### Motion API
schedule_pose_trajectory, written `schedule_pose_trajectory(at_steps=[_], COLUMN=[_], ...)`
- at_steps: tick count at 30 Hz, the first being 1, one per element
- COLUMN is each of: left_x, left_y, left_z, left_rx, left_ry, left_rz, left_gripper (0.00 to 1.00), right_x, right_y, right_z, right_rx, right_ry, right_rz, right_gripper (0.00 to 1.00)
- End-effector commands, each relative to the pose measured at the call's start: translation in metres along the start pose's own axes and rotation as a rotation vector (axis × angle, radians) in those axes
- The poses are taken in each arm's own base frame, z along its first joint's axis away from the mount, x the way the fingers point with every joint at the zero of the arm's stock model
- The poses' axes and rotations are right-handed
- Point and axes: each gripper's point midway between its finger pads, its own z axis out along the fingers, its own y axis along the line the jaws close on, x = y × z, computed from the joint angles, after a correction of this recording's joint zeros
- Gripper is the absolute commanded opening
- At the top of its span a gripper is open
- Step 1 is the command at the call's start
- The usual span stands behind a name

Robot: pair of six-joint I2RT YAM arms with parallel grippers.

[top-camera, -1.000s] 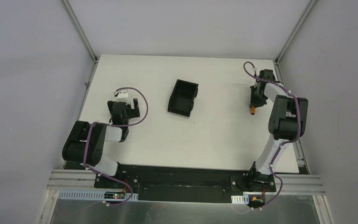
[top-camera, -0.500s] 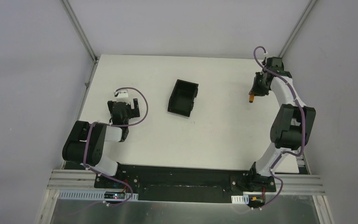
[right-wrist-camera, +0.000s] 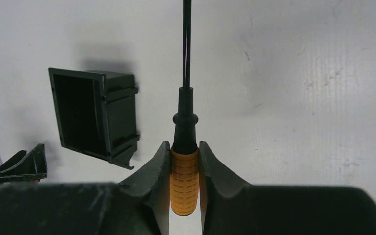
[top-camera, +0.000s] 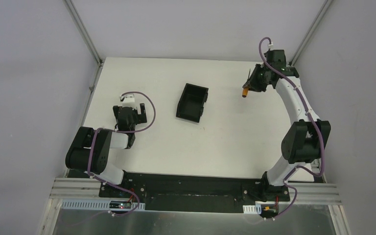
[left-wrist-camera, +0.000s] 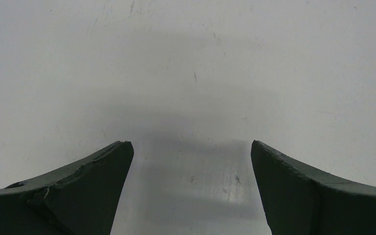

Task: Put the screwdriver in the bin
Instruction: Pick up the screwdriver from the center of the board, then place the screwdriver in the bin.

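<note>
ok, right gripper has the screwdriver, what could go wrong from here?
1. The right gripper grips the screwdriver by its orange handle only, so the long shaft could pivot or slip.
2. The bin is small and off to one side. A release could miss, or the tip could knock it.

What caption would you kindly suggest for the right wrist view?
Right hand gripping the screwdriver by its handle, bin ahead-left.
</note>
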Motion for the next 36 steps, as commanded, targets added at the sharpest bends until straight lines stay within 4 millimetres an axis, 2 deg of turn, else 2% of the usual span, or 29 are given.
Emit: schedule_pose_trajectory(at_steps=[1, 7, 9, 14, 24, 32, 36], left_x=[-0.013, -0.013, -0.013, -0.013, -0.013, -0.013, -0.013], left_y=[0.000, 0.000, 0.000, 0.000, 0.000, 0.000, 0.000], left_z=[0.002, 0.002, 0.003, 0.002, 0.002, 0.003, 0.003], left_rx=[0.004, 0.005, 0.005, 0.004, 0.005, 0.004, 0.005], left_ry=[-0.035, -0.036, -0.036, -0.035, -0.036, -0.036, -0.035], left_rz=[-0.018, -0.018, -0.018, -0.018, -0.018, -0.018, -0.018], left_gripper=[0.99, 0.99, 0.99, 0.99, 0.99, 0.99, 0.99], right_x=[-0.001, 0.017, 0.017, 0.013, 0.043, 0.049, 0.051], right_y=[0.038, 0.071, 0.080, 0.102, 0.149, 0.158, 0.169], right_z=[0.000, 0.018, 0.022, 0.024, 0.027, 0.035, 0.037], right_rx=[-0.057, -0.063, -0.072, -0.082, -0.134, -0.144, -0.191], right_ry=[0.023, 0.066, 0.065, 0.021, 0.042, 0.037, 0.065], right_rz=[0.022, 0.019, 0.023, -0.028, -0.127, -0.163, -0.149], right_gripper=[0.00, 0.00, 0.00, 0.00, 0.00, 0.00, 0.00])
